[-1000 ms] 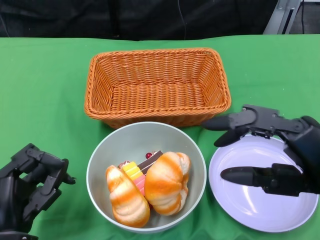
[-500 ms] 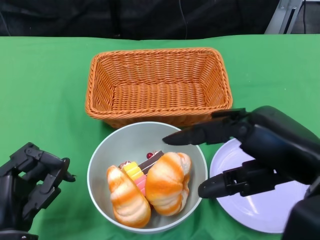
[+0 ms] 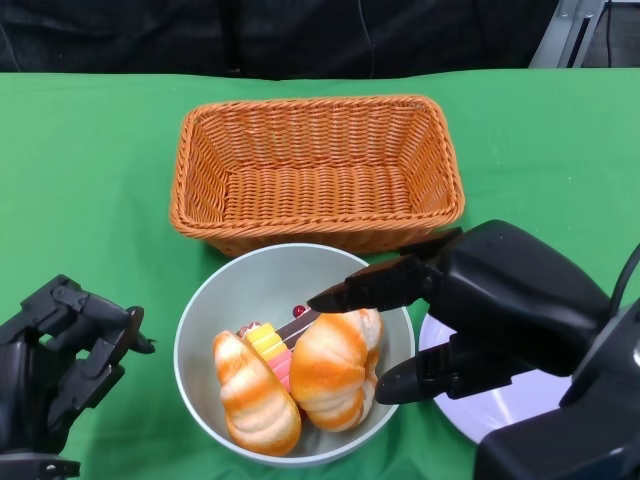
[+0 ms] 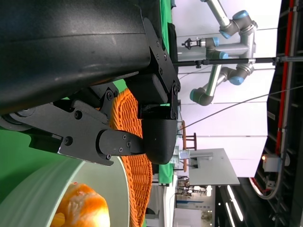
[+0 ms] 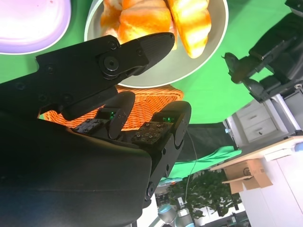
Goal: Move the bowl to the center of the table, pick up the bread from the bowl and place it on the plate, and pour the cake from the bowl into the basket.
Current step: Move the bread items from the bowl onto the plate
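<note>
A grey-green bowl sits near the table's front, just before the wicker basket. Two bread rolls lie in it, one on the right and one on the left, with a slice of cake between them. My right hand reaches over the bowl's right rim, fingers spread above and beside the right roll, holding nothing. The lavender plate lies mostly under that hand. My left hand hovers at the front left, empty, its fingers apart. The right wrist view shows the bowl and bread beyond my fingers.
Green cloth covers the table. The empty basket stands right behind the bowl. In the left wrist view the bowl's rim and the basket show past my left hand. A metal stand leg is at the back right.
My right hand has moved left from above the plate to the bowl's right rim, its fingers now around the right roll. The left hand has barely shifted.
</note>
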Tool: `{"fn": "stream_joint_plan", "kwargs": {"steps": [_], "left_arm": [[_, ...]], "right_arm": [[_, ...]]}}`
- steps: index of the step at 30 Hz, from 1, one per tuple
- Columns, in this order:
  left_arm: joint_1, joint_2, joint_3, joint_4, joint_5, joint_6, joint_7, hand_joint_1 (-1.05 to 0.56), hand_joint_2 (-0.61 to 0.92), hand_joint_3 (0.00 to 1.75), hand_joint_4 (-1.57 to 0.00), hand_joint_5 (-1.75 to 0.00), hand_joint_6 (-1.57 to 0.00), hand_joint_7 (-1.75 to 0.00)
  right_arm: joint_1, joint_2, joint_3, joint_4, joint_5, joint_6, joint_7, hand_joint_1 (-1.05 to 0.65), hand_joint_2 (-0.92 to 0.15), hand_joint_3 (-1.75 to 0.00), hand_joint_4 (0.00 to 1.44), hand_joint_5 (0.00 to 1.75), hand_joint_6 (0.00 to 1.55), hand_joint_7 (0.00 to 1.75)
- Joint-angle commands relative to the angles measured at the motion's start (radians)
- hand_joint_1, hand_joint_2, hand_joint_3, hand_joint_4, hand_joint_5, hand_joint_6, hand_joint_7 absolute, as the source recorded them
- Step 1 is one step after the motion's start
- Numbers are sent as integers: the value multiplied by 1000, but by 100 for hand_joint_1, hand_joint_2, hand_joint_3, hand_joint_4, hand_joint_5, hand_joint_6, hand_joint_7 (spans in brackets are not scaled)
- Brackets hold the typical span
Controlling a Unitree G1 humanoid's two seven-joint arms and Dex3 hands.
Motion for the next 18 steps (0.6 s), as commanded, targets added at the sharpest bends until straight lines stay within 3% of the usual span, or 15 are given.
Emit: {"fn": "stream_joint_plan", "kwargs": {"steps": [1, 5, 9, 11, 18], "left_arm": [[8, 1, -9, -37, 10, 16, 25, -11, 92, 27, -81, -148, -87, -118], [17, 1, -20, -69, 32, 31, 48, -11, 91, 29, -82, -150, -87, -120], [24, 2, -29, -83, 40, 33, 57, -11, 73, 62, -82, -152, -84, -123], [28, -1, -33, -94, 32, 45, 56, -11, 69, 69, -83, -152, -85, -124], [40, -9, -41, -118, 24, 51, 50, -10, 72, 65, -83, -152, -86, -123]], "right_arm": [[-11, 2, 12, 23, -34, -20, -13, -72, -87, -1, 70, 32, 73, 0], [-5, 11, 22, 53, -59, -42, -25, -71, -87, 0, 71, 31, 74, 1], [0, 15, 33, 85, -93, -89, -58, -71, -85, 0, 71, 28, 75, 1], [-2, 17, 45, 108, -129, -124, -90, -72, -85, 0, 72, 24, 75, 1], [0, 52, 91, 185, -230, -196, -186, -73, -84, 0, 76, 17, 74, 0]]}}
